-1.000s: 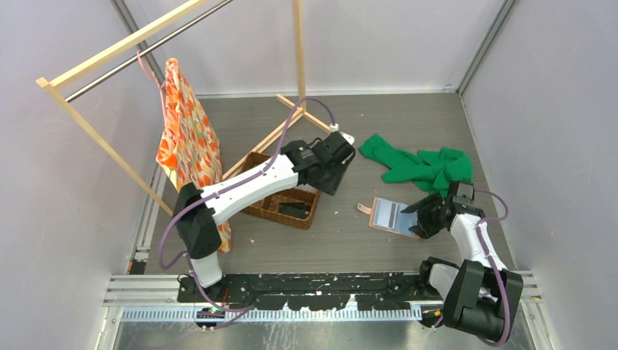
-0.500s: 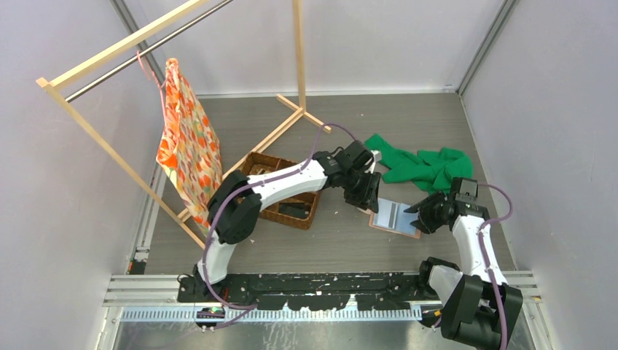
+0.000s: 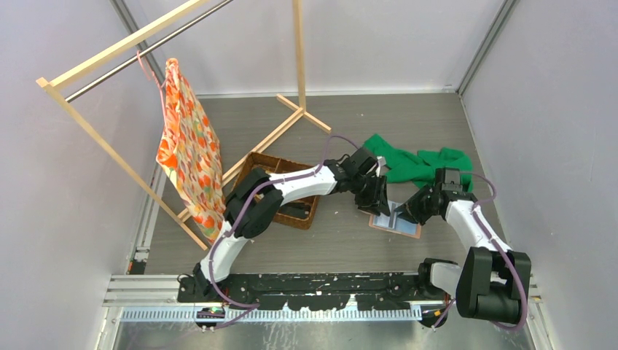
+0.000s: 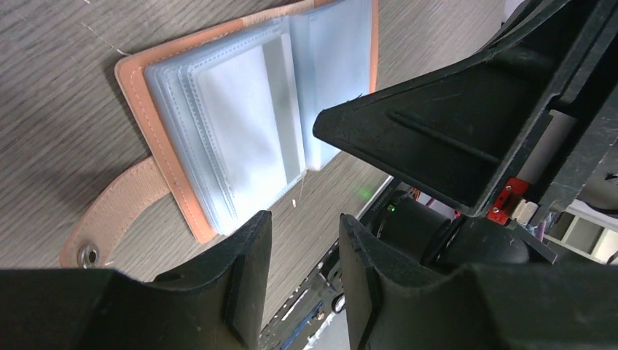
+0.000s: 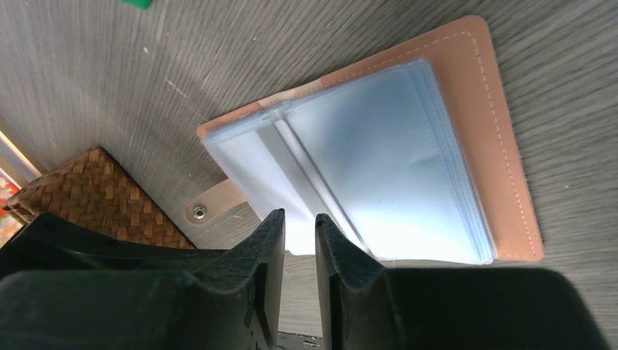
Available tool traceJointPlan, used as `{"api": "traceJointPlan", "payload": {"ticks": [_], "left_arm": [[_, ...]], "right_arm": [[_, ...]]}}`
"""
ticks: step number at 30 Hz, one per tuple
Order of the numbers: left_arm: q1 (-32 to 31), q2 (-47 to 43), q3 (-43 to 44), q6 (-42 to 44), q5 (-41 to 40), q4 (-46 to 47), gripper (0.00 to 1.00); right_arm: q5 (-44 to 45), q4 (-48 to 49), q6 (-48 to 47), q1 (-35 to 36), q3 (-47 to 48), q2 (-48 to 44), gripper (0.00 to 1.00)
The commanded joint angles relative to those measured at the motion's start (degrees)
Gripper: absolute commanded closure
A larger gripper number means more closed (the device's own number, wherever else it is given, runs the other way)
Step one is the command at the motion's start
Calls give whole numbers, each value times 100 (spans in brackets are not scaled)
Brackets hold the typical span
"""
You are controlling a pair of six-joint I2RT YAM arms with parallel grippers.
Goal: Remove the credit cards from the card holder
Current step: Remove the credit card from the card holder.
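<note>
Grey wood-grain table [image 3: 342, 237] inside a plain walled booth. The card holder [image 5: 503, 146] is lying open and flat on it, directly under both my grippers, with its stack of clear sleeves [image 5: 393, 168] facing up.

My right gripper [image 5: 299, 217] is sitting at the sleeve edge nearest my wrist. Its jaws are standing almost together, with only a thin gap. A sleeve edge seems to be sitting in that gap, but I cannot tell whether I am actually pinching it.

My left gripper [image 4: 304, 222] is hovering partly open and holding nothing. The strap tab [image 4: 109, 219] is lying just to one side of its fingers, and the sleeves are lying just ahead of them. The basket [image 5: 95, 189] is sitting just past the strap, clear of the work.

Step in hand, as I am judging it: getting hold of a card. To do it well, I should:
- press my left fingers down on the leather near the strap so the holder is not lifting or sliding;
- catch only the card edge with my right, not the whole plastic page;
- pull slowly along the sleeve's mouth, staying low.

I cannot tell which sleeves are holding cards, because they are all looking hazy. If I am grabbing a sleeve itself, the whole holder will likely come up with it.
</note>
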Motion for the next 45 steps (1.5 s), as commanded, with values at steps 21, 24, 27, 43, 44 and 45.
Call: {"api": "traceJointPlan", "payload": {"ticks": [21, 24, 27, 43, 44, 45], "left_arm": [[145, 588, 359, -56, 151, 217, 61], [145, 567, 360, -57, 179, 228, 62], [149, 562, 381, -57, 207, 273, 62], [154, 619, 501, -215, 799, 854, 64], [152, 579, 466, -241, 860, 969, 64], [147, 550, 445, -284, 920, 1068, 64]], "right_arm": [[1207, -21, 71, 14, -181, 78, 90], [1233, -65, 102, 14, -172, 24, 92], [1252, -77, 104, 14, -163, -50, 91], [1167, 46, 135, 14, -298, 97, 92], [1162, 46, 139, 14, -303, 78, 92], [1158, 39, 155, 14, -303, 69, 92]]}}
